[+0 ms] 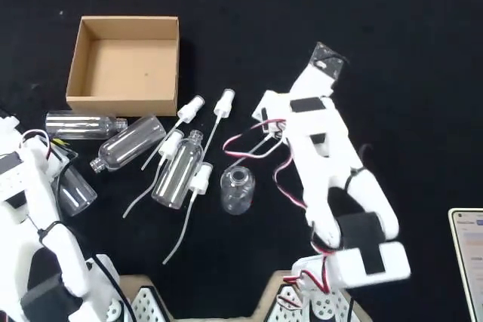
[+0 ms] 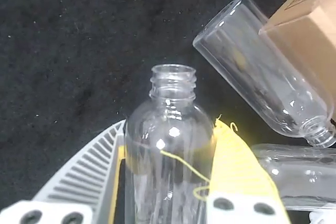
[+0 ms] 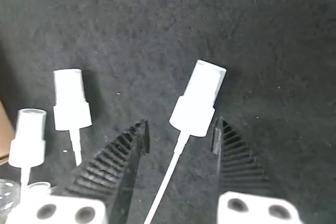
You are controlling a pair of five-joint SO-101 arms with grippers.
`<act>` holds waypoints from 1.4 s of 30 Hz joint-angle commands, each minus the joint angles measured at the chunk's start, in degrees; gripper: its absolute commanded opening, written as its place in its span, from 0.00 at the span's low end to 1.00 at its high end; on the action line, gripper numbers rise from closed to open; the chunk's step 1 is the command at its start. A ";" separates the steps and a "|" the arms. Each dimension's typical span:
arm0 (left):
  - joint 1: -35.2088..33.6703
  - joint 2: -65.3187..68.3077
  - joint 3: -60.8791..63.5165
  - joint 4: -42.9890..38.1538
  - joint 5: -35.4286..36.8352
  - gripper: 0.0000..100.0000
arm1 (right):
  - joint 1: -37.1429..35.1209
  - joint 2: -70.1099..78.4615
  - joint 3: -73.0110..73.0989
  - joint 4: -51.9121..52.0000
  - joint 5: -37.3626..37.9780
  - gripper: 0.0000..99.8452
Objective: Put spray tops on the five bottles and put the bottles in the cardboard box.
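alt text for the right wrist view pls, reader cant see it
The right gripper, jaws open, sits either side of a white spray top lying on the black table, its thin tube running back between them. Two more spray tops lie beside it.

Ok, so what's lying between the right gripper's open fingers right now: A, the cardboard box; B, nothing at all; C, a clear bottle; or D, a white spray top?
D: the right wrist view shows the right gripper open, its jaws apart on either side of a white spray top with its thin tube trailing back between them.
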 commanded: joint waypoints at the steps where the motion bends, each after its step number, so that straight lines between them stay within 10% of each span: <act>1: 0.48 -2.73 -0.48 -1.05 0.09 0.03 | 0.44 2.95 -6.20 2.73 -0.62 0.24; 15: 0.48 -2.73 -0.48 -1.05 0.09 0.03 | 2.64 17.54 -17.80 7.21 -3.87 0.27; 21: 0.48 -2.73 -0.48 -1.05 0.09 0.03 | 3.78 21.76 -20.35 7.47 -2.20 0.01; 42: 16.40 -3.16 -14.73 -0.88 0.53 0.03 | 6.42 -9.45 -38.64 13.45 12.48 0.01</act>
